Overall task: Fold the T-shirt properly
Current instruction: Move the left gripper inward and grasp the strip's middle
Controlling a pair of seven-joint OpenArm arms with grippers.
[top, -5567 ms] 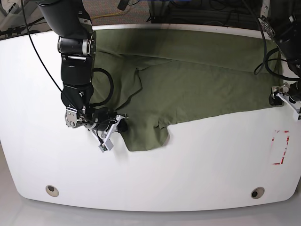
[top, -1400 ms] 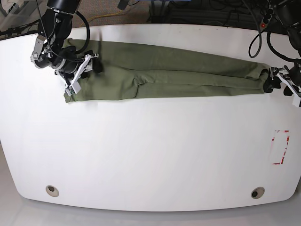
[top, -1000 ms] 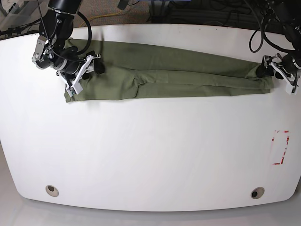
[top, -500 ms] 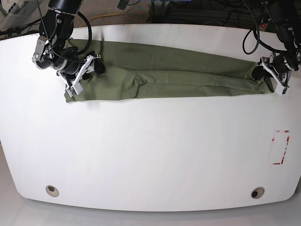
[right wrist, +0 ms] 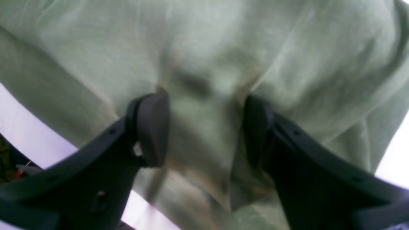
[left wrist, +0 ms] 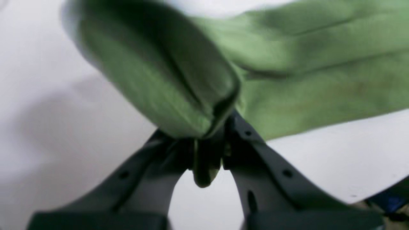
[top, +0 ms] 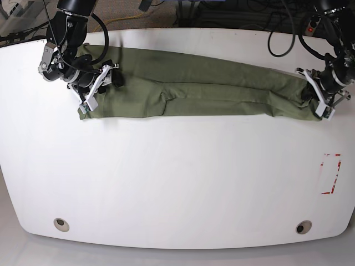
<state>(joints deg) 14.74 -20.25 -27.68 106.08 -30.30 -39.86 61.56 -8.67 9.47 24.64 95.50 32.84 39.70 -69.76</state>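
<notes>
A: Now, item count, please.

B: One T-shirt (top: 199,91), olive green. One white desk (top: 177,177). Two grippers. Two round holes in the desk near its front edge. One red-outlined rectangle (top: 331,173) marked at the desk's right side in the base view.

A: Position and lie of the garment?

B: Folded into a long narrow band on the far part of the desk. Long axis runs side to side across the base view, one end at each gripper; the band sags slightly lower toward the view's right.

A: Left gripper (top: 319,100)?

B: At the band's right end in the base view. Jaws clenched on a bunched fold of the T-shirt (left wrist: 179,92); cloth is pinched between the tips in the left wrist view.

A: Right gripper (top: 99,86)?

B: At the band's other end. Jaws parted, held above the cloth (right wrist: 204,80), with a ridge of fabric below the fingers (right wrist: 153,127). That ridge is not gripped.
</notes>
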